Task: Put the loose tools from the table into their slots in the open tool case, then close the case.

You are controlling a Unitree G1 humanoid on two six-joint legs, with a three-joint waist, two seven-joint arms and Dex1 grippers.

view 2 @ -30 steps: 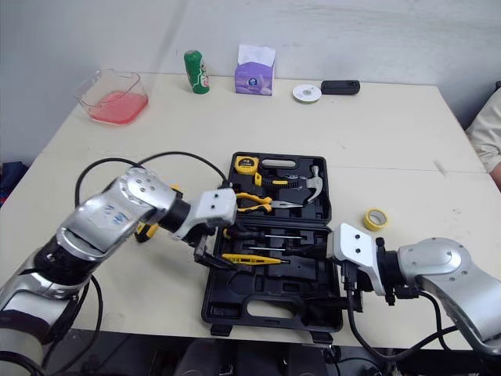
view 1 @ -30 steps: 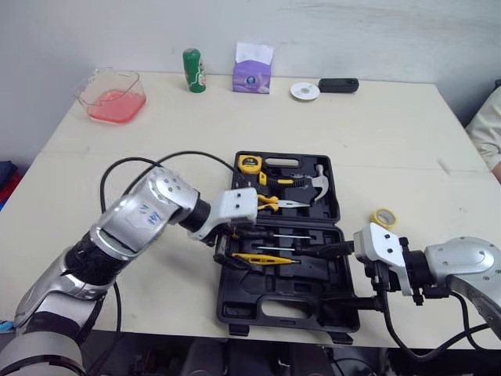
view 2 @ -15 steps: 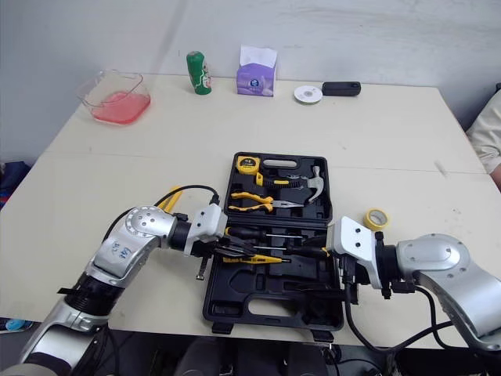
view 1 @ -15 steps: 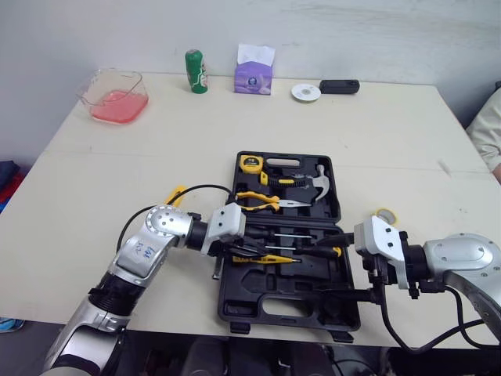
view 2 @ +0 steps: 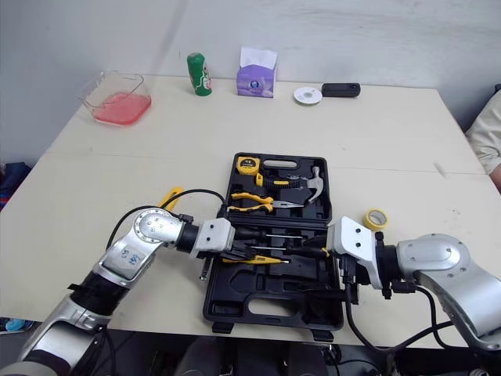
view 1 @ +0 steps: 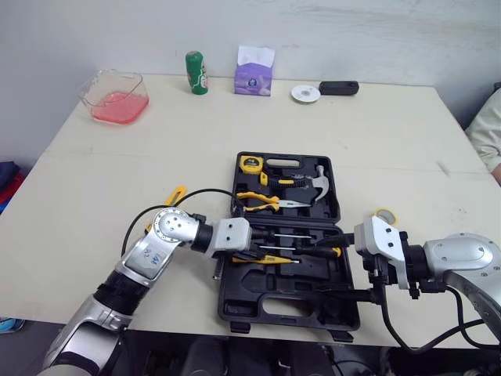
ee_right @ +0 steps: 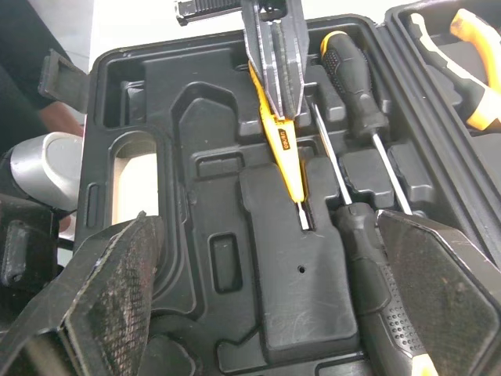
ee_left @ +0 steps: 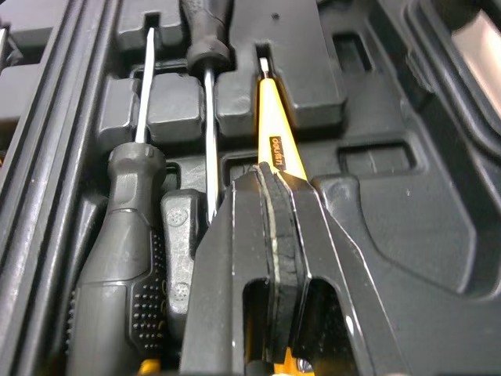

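The black tool case (view 1: pixel 286 298) lies open near the table's front edge. Its far half holds a tape measure (view 1: pixel 249 164), pliers (view 1: pixel 266 204) and a hammer (view 1: pixel 313 182). In the near half lie two black screwdrivers (ee_left: pixel 117 227) and a yellow screwdriver (ee_right: pixel 286 153). My left gripper (ee_left: pixel 270 176) is shut, its tips resting along the top of the yellow screwdriver's handle. At the case's right edge my right gripper (view 1: pixel 342 272) stands open and holds nothing. A yellow-handled tool (view 1: pixel 174 196) lies on the table left of the case, partly behind my left arm. Right of the case sits a yellow tape roll (view 1: pixel 383 215).
Along the table's far edge stand a pink plastic container (view 1: pixel 113 95), a green can (view 1: pixel 195 72), a purple tissue pack (view 1: pixel 252 70), a white disc (view 1: pixel 304 92) and a black device (view 1: pixel 338 87). A person's sleeve (view 1: pixel 489 129) shows at the right edge.
My left gripper went from open to shut, and the arm dropped lower and reached into the case's near half over the yellow screwdriver. The right arm has stayed put.
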